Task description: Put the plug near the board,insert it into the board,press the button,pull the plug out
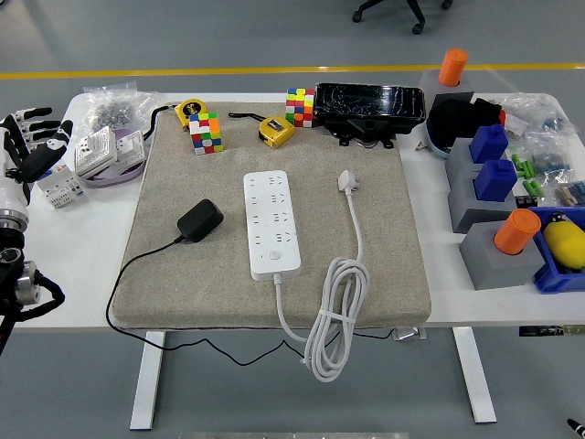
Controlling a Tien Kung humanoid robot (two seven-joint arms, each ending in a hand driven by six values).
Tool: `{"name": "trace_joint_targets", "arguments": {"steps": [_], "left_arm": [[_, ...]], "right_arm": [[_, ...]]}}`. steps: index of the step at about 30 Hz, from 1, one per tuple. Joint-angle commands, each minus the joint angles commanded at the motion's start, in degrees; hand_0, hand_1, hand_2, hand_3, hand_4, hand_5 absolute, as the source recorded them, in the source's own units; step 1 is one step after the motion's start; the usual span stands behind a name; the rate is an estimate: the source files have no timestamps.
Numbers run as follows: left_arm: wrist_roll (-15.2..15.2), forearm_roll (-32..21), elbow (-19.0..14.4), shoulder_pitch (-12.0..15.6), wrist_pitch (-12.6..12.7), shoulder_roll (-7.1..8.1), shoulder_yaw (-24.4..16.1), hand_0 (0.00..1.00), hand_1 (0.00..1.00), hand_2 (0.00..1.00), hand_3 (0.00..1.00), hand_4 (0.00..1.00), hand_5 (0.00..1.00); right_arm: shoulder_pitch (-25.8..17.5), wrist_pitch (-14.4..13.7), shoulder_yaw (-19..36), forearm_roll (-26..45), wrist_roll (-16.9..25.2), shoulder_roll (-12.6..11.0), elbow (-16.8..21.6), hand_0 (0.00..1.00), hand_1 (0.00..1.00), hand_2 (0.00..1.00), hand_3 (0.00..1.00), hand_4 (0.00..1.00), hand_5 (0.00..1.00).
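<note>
A white power strip [271,222] lies lengthwise in the middle of the grey mat [384,247], its white cable coiled over the mat's front edge. A black plug adapter [199,220] rests on the mat just left of the strip, its thin black cord trailing off the front. The strip's own white plug [348,181] lies to its right. My left hand [27,142] hovers at the far left edge, fingers spread and holding nothing, well away from the black plug. The right arm is out of sight.
Two colour cubes [206,133] [299,106], two yellow tape measures [276,129] and a black tray [370,111] line the mat's back edge. White sockets and bags [108,146] sit left. Grey-blue holders with orange cylinders [512,233] crowd the right side.
</note>
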Motion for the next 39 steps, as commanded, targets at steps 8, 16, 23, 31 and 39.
{"name": "trace_joint_targets", "arguments": {"steps": [8,16,23,31,39], "left_arm": [[0.5,0.3,-0.1,0.6,-0.2,0.28,-0.3,0.503,0.57,0.564,0.584,0.761,0.202],[1.1,0.4,-0.2,0.8,-0.7,-0.25,-0.2,0.509,0.571,0.566,0.587,0.762,0.206],[1.4,0.4,-0.8,1.0,-1.2,-0.2,-0.7,0.51,0.571,0.566,0.587,0.763,0.209],[2.4,0.9,-1.8,1.3,-2.1,-0.56,-2.0,0.51,0.57,0.566,0.588,0.764,0.211],[2.9,1.1,-2.6,0.7,-2.5,-0.7,-2.5,0.498,0.553,0.562,0.586,0.767,0.223]], "right_arm": [[-0.2,0.0,-1.0,0.2,0.0,0.2,-0.2,0.669,0.676,0.674,0.583,0.969,0.534],[-0.4,0.1,-2.1,0.6,-0.2,-0.1,-0.1,0.669,0.677,0.674,0.583,0.968,0.534],[-0.8,-0.2,-2.1,0.4,-0.2,-1.3,0.4,0.669,0.677,0.675,0.583,0.969,0.536],[-1.8,0.1,-0.1,0.1,-0.4,-0.8,-0.1,0.669,0.677,0.675,0.584,0.97,0.536],[-0.9,0.0,1.3,-0.3,-0.4,-0.8,0.1,0.669,0.676,0.675,0.583,0.97,0.538]]}}
